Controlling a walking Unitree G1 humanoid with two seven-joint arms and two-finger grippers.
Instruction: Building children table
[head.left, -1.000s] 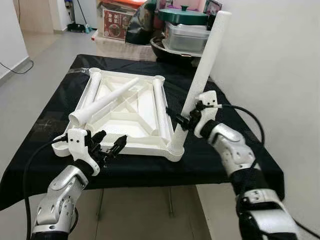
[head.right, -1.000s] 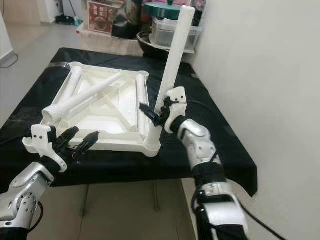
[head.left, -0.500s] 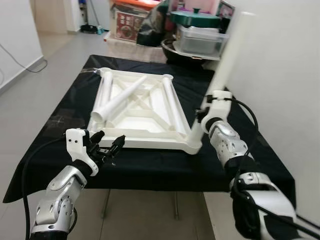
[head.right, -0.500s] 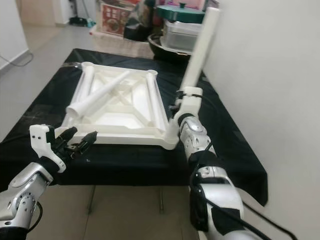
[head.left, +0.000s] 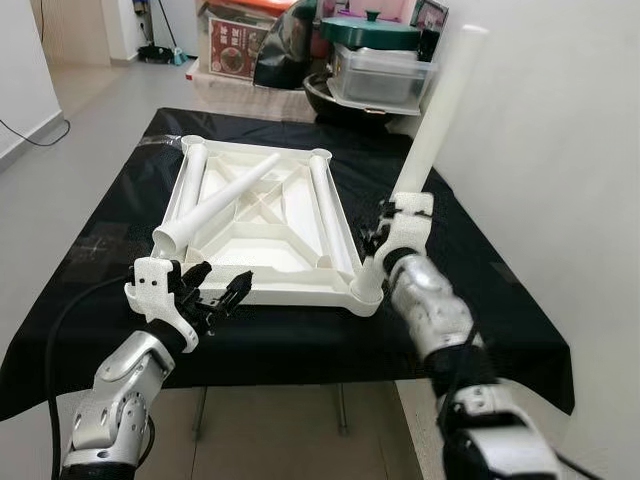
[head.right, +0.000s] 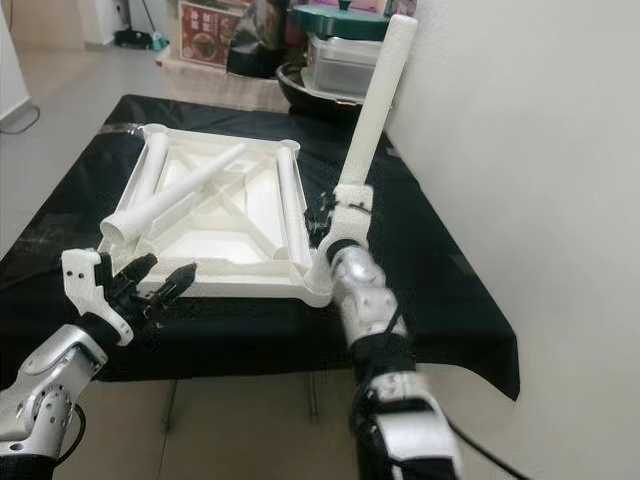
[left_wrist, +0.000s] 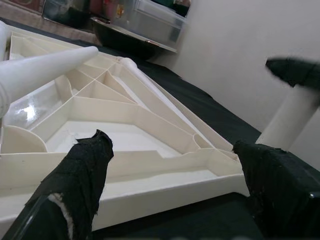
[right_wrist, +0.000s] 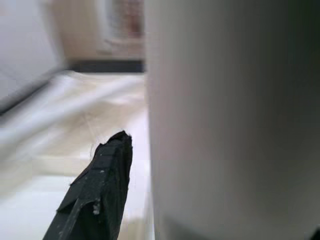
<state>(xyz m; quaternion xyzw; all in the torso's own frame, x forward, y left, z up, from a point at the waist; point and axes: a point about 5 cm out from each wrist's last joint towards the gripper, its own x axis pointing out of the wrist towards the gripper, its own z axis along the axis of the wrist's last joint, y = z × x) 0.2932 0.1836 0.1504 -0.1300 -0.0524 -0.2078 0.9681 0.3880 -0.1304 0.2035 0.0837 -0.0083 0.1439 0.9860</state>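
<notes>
White tabletop lies upside down on black table, ribs up. One leg stands in the near right corner socket, long axis nearly upright, top tilted right toward the wall. Right gripper is at its lower part, fingers open around it. Three more legs lie on the tabletop: one diagonal, open end toward the robot, two along the side edges. Left gripper hovers by the near edge, fingers spread, empty.
</notes>
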